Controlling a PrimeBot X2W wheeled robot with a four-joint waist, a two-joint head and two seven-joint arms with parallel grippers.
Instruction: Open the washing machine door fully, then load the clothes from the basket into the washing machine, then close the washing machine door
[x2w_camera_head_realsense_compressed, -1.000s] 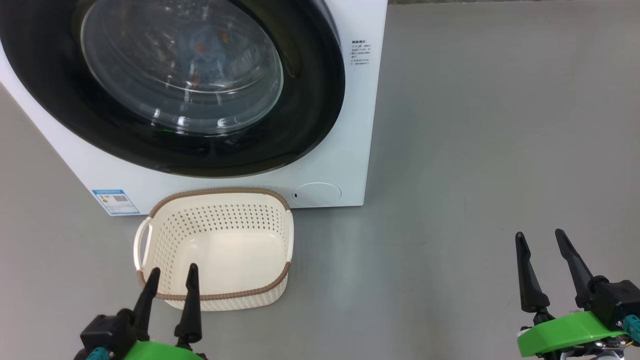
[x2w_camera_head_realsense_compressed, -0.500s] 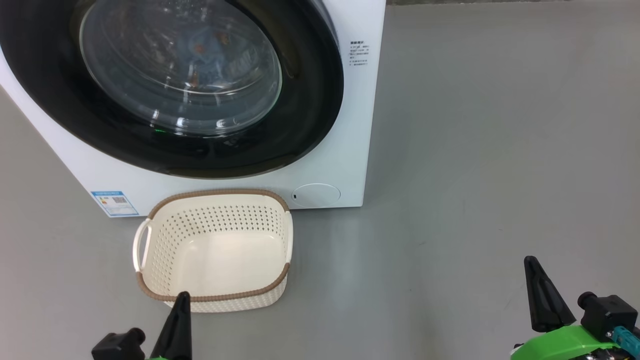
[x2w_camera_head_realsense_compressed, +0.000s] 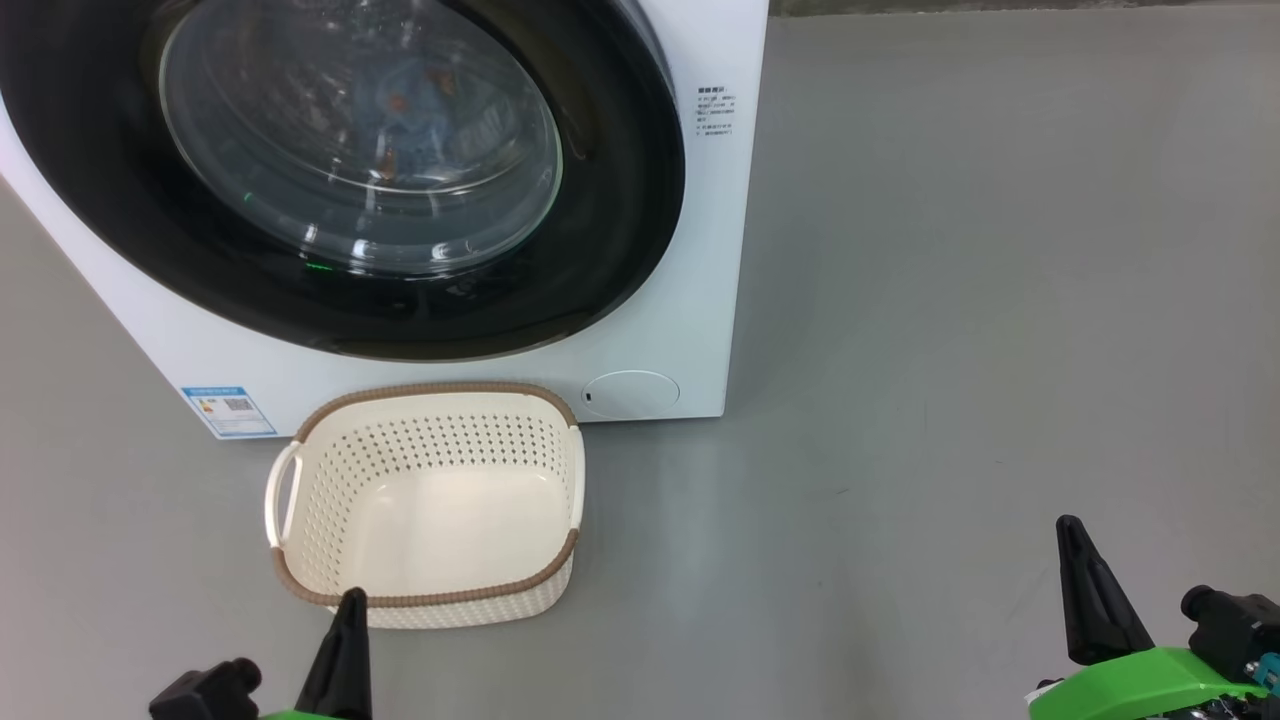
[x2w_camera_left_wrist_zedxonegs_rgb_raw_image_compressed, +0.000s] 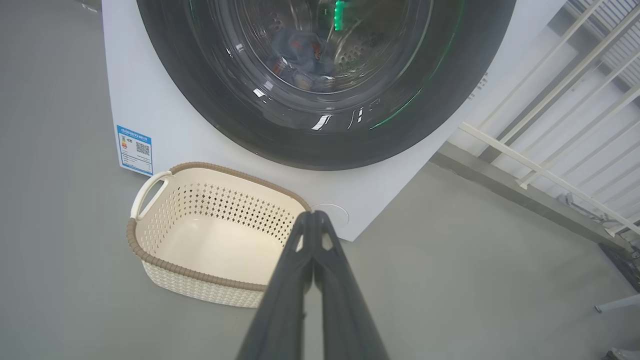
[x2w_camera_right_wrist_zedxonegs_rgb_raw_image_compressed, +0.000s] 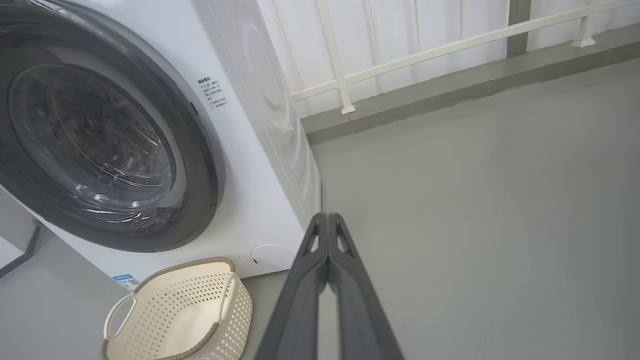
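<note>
Cream perforated plastic basket beside white boxy washing machine, black-rimmed glass door closed over light-blue clothes, left gripper and right gripper each pinched together.

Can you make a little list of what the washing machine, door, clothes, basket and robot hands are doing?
Machine: big white front-loading washing machine, on the grey floor
Door: round glass door with glossy black rim, closed
Clothes: light blue fabric clothes with orange prints, inside the machine, behind the glass
Basket: small cream perforated plastic basket, empty, in front of the machine
Left: left gripper, fingers shut, holding nothing
Right: right gripper, fingers shut, holding nothing
</note>
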